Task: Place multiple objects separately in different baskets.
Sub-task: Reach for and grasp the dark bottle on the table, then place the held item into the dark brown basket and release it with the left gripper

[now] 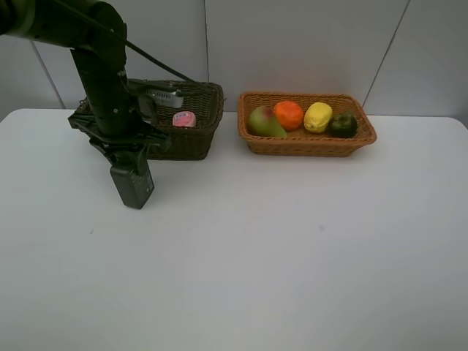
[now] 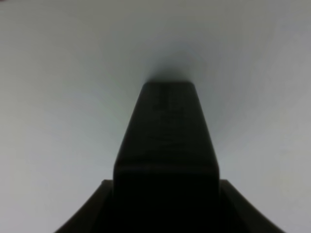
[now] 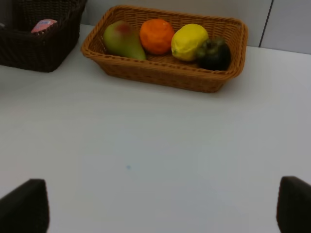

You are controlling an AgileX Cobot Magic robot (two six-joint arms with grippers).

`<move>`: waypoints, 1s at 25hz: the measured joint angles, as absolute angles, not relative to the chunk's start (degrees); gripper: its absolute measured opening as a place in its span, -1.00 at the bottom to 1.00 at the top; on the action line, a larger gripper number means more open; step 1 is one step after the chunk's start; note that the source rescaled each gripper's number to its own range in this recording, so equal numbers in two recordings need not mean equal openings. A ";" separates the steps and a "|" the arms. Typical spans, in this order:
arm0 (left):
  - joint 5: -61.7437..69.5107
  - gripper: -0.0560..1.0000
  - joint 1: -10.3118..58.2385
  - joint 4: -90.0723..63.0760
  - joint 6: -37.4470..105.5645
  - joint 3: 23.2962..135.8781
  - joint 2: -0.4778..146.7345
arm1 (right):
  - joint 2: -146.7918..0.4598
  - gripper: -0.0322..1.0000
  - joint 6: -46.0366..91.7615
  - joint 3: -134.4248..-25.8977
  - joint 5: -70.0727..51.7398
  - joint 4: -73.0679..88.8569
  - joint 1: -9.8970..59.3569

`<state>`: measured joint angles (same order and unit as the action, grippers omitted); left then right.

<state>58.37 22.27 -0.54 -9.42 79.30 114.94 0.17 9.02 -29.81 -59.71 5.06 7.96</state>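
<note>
— on the white bench [image 1: 241,248], what do you have?

— i see two baskets at the far edge. the light orange-tan basket [image 1: 307,143] sits to the right and holds four fruits in a row: green-red pear [image 1: 264,122], orange [image 1: 289,114], yellow lemon [image 1: 318,117], dark mangosteen [image 1: 342,125]. each touches its neighbour.

— and the other one?

— the dark olive-brown basket [image 1: 191,139] stands just beside it, on the left. a small pink bottle [image 1: 184,119] shows inside it, with something white-pink, maybe the marker, near the arm; i cannot tell for sure.

— where is your left hand?

— my left hand [image 1: 132,184] hangs over the bench in front of the dark basket, pointing down. its wrist camera shows one dark block with no gap, so the fingers are pressed together and hold nothing.

— right hand?

— my right hand [image 3: 165,206] is not in the high view. its own camera shows two fingertips [image 3: 24,206] at the far corners, spread wide, with bare bench between them, well short of the tan basket.
</note>
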 joint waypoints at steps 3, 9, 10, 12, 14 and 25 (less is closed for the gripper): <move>58.37 0.10 22.27 -0.54 -8.99 79.30 114.94 | 0.17 0.97 9.02 -29.81 -59.71 5.06 7.96; 58.55 0.10 22.27 -0.54 -8.21 79.30 114.94 | 0.17 0.97 9.02 -29.81 -59.71 5.06 7.96; 58.67 0.10 22.27 -0.54 -8.11 79.30 114.87 | 0.17 0.97 9.02 -29.81 -59.71 5.06 7.96; 59.50 0.10 22.27 -0.54 -7.95 79.30 114.24 | 0.17 0.97 9.02 -29.81 -59.71 5.06 7.96; 60.91 0.10 22.27 -0.54 -7.90 79.49 112.97 | 0.17 0.97 9.02 -29.81 -59.71 5.06 7.96; 69.63 0.10 22.27 -1.53 -6.56 95.85 110.02 | 0.17 0.97 9.02 -29.81 -59.71 5.06 7.96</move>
<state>69.63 22.27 -1.53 -6.56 95.85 110.02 0.17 9.02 -29.81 -59.71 5.06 7.96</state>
